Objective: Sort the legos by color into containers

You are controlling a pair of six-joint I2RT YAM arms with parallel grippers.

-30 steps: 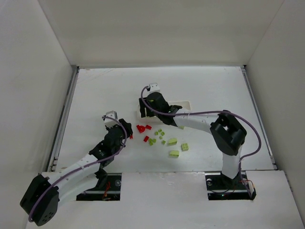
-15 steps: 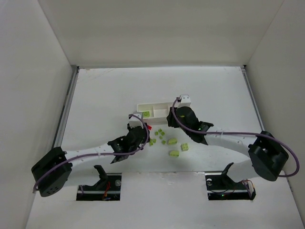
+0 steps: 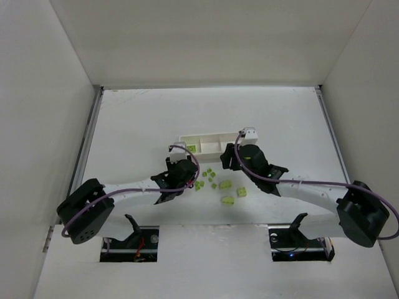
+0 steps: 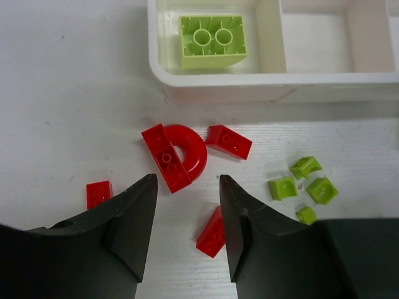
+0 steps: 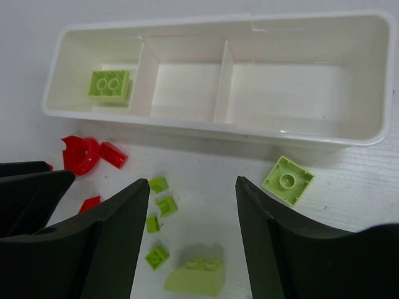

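Two empty tools, each spread apart: left tool [image 4: 187,180] over red legos [image 4: 177,156], right tool [image 5: 192,180] over green legos [image 5: 166,204], ready to grab.

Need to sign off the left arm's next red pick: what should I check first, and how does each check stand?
1. Left gripper open and empty: ok.
2. Red arch just ahead of its gap, clear of the tray: ok.
3. Only one brick near the gap: not ok; a small red brick lies beside one finger.
4. Compartment free for red: ok; the middle compartment holds nothing.
5. Right gripper open, empty and apart from the left: ok.
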